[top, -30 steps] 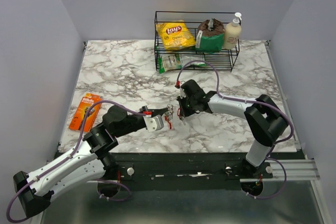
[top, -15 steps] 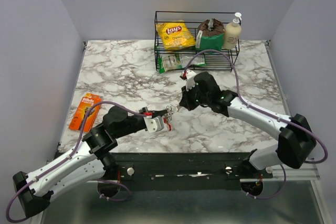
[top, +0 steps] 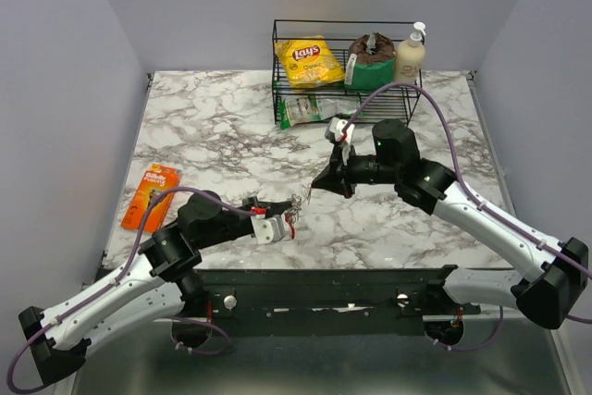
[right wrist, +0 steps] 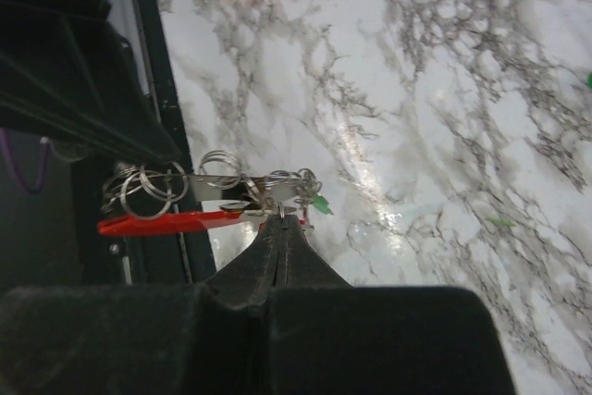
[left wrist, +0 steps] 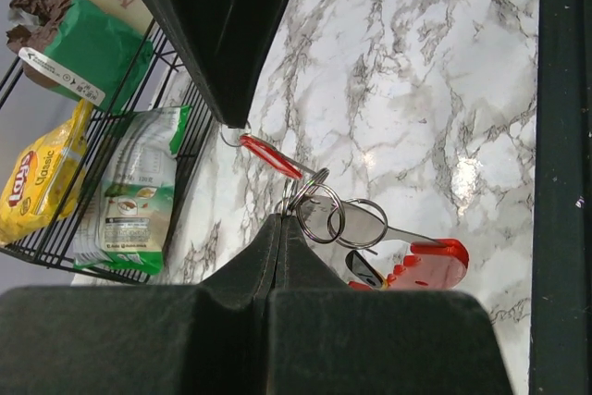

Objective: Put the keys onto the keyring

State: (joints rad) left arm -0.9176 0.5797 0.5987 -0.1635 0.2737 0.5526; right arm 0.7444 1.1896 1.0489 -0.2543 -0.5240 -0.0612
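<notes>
1. Over the last second the right arm (top: 481, 219) had stretched out, its elbow swinging far to the right. The right gripper (top: 317, 186) had drawn slightly back from the near edge toward the rack. The left gripper (top: 282, 221) had barely shifted.
2. I saw the left claw pressed together, pinching the keyring (left wrist: 319, 213), a cluster of thin overlapping metal rings right at its fingertips.
3. The right claw was closed too, its tips nipping the small ring (left wrist: 233, 135) of a red-headed key (left wrist: 271, 155). That key hung from the right claw, close to the keyring but not on it.
4. One of the keys (left wrist: 418, 259), a red-tagged one, hung off the rings just beside the left fingers. It hung clear of the marble.
5. In the right wrist view, the silvery flat piece (right wrist: 264, 187) sat just above the closed fingertips, with a green tag (right wrist: 321, 203) beside it. I could not make out that tag's key.
6. The bunch was held near the front edge of the table (top: 213, 136), about midway across.
7. The orange razor pack (top: 151, 196) lay at the left edge, well apart from the bunch. The wire rack (top: 407, 113) stood at the far side.
</notes>
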